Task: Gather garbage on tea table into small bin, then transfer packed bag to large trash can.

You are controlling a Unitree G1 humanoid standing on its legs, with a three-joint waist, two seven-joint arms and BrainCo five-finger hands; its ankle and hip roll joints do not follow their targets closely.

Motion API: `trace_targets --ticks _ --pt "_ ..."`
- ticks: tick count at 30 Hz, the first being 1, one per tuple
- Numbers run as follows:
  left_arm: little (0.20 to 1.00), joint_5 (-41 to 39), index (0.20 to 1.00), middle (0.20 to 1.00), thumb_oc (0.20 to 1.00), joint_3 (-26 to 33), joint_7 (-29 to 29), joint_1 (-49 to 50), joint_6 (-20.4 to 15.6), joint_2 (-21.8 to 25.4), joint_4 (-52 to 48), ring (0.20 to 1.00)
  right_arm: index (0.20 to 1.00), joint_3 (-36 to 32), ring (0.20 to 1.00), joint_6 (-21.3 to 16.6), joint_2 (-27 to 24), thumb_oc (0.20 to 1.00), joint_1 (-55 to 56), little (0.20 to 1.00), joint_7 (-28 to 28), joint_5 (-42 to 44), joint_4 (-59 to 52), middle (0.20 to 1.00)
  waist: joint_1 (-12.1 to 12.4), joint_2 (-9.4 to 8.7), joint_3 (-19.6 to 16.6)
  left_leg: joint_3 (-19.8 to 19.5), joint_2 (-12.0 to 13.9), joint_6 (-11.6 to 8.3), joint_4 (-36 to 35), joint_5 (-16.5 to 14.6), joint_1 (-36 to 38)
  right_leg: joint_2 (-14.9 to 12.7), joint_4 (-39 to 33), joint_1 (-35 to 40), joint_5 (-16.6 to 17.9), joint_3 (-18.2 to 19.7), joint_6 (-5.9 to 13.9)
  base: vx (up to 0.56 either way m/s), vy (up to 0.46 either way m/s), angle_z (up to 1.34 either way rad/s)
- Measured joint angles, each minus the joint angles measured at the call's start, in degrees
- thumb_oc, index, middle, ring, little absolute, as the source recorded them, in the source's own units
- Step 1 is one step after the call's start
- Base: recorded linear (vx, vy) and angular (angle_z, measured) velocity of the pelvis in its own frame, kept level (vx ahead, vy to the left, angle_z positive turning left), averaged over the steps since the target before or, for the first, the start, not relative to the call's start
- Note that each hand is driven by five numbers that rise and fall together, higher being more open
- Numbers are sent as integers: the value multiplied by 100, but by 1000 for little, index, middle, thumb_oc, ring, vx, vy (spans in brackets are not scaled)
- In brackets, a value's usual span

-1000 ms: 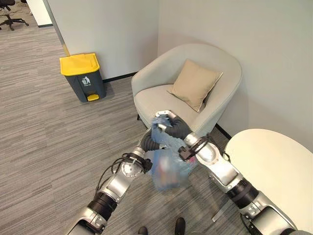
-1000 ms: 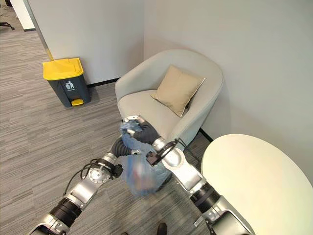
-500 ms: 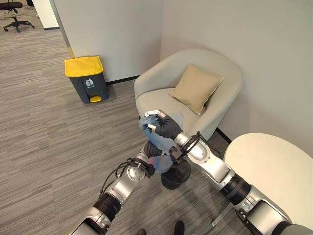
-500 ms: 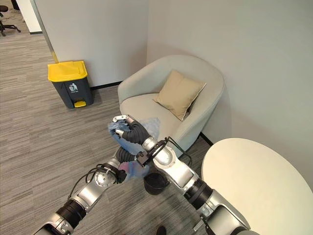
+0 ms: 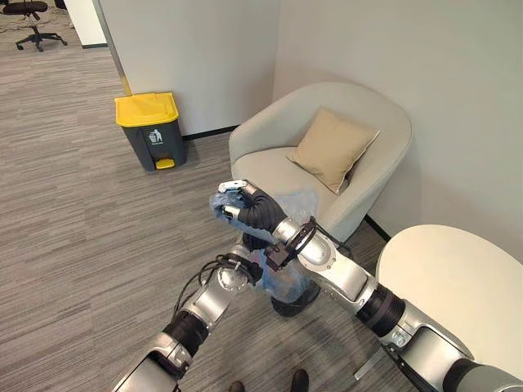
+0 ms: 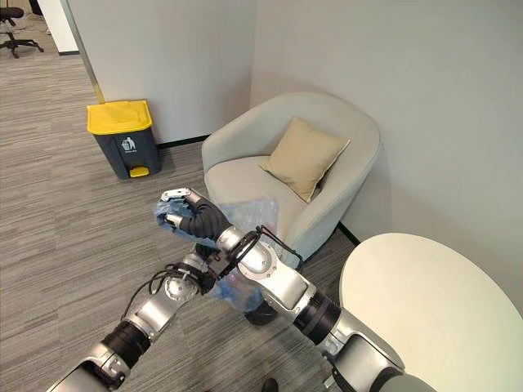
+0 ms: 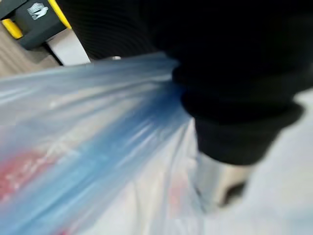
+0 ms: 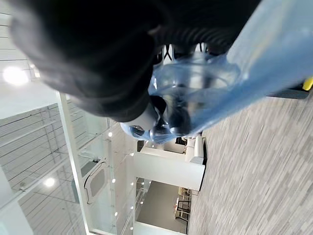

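Right hand [image 5: 239, 204] gripping blue bag [image 5: 282, 278], above small bin [image 5: 294, 304]

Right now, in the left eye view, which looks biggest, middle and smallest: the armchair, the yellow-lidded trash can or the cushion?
1. Armchair, biggest.
2. Cushion and yellow-lidded trash can look about alike; the can stands farther away, so no ranking.

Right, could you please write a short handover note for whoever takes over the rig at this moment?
Right robot hand: shut on the gathered top of the translucent blue plastic garbage bag.
Left robot hand: against the bag's side, fingers hidden.
The bag hangs over the small black bin by the beige armchair.
Done: garbage bagged.
Left: carry the bag to the grey trash can with yellow lid by the wall and drop it in.
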Motion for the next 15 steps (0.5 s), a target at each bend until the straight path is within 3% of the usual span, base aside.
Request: trace_targets --ticks 15 --pt "200 -491 200 200 200 229 -10 325 -38 128 -463 200 200 -68 200 -37 -376 200 79 200 346 -327 -171 200 -85 2 -1 119 8 0 -28 1 94 7 5 10 4 102 -4 9 -3 -3"
